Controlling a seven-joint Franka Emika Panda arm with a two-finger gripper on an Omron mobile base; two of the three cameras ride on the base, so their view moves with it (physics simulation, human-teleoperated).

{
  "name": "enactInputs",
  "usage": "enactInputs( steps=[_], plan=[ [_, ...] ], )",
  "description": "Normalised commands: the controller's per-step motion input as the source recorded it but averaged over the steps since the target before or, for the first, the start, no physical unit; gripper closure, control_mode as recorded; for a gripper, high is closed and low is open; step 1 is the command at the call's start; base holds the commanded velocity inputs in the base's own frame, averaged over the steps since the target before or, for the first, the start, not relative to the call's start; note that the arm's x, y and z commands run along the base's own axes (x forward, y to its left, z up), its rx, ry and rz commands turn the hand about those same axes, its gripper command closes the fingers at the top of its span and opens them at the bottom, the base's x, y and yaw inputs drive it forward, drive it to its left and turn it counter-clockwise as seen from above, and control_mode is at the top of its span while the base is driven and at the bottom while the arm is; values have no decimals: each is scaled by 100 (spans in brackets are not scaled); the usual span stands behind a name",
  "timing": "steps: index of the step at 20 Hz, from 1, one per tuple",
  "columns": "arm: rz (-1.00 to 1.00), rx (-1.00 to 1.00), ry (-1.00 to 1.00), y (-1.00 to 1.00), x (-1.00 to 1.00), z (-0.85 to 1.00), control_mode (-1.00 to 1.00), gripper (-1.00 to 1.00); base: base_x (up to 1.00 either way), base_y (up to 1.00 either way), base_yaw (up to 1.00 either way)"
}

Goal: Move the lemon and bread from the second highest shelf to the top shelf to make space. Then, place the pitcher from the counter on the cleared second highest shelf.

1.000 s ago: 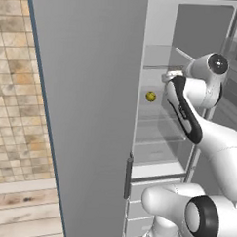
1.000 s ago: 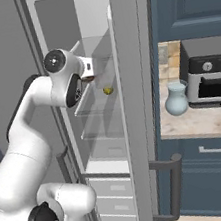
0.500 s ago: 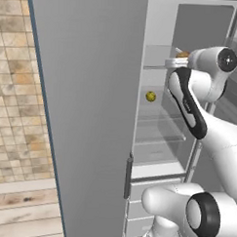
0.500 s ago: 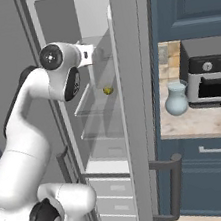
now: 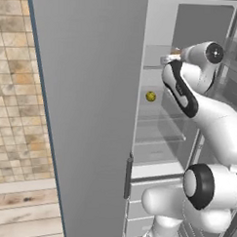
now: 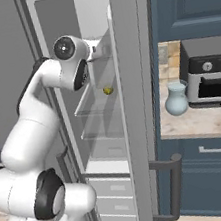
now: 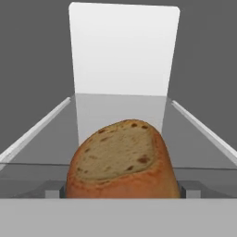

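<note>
The bread [image 7: 121, 162], a brown crusty roll, sits between my gripper's [image 7: 121, 190] fingertips, which are shut on it over the clear glass top shelf [image 7: 192, 139]. From the left base view my gripper [image 5: 171, 56] reaches into the open fridge at the top shelf [image 5: 153, 68], with a sliver of the bread [image 5: 176, 51] showing. The lemon [image 5: 150, 96] rests on the second highest shelf [image 5: 159, 115], below and to the left of my hand. In the right base view the lemon [image 6: 108, 90] shows past the door edge. The pitcher [image 6: 175, 98] stands on the counter [image 6: 205, 122].
The grey fridge door [image 5: 91, 114] stands shut on the left, and the other door [image 6: 139, 103] is edge-on beside my arm. Lower glass shelves and white drawers [image 5: 152, 183] lie below. A toaster oven [image 6: 211, 79] stands behind the pitcher.
My hand has risen with the bread from near the top shelf to a little above it. The lemon and pitcher have not moved.
</note>
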Motion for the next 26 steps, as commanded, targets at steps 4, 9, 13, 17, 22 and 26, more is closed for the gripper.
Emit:
enactInputs(
  steps=[4, 9, 13, 17, 22, 26],
  plan=[
    [5, 0, 15, -10, 67, 0, -100, 100, 0, 0, 0],
    [8, 0, 5, -11, 55, -8, -100, 100, 0, 0, 0],
    [9, 0, 0, -7, 59, -24, -100, 100, 0, 0, 0],
    [8, 0, 1, -2, 68, -25, -100, 100, 0, 0, 0],
    [7, 0, 4, 0, 80, -20, -100, 100, 0, 0, 0],
    [7, 0, 7, 0, 85, -14, -100, 100, 0, 0, 0]
  ],
)
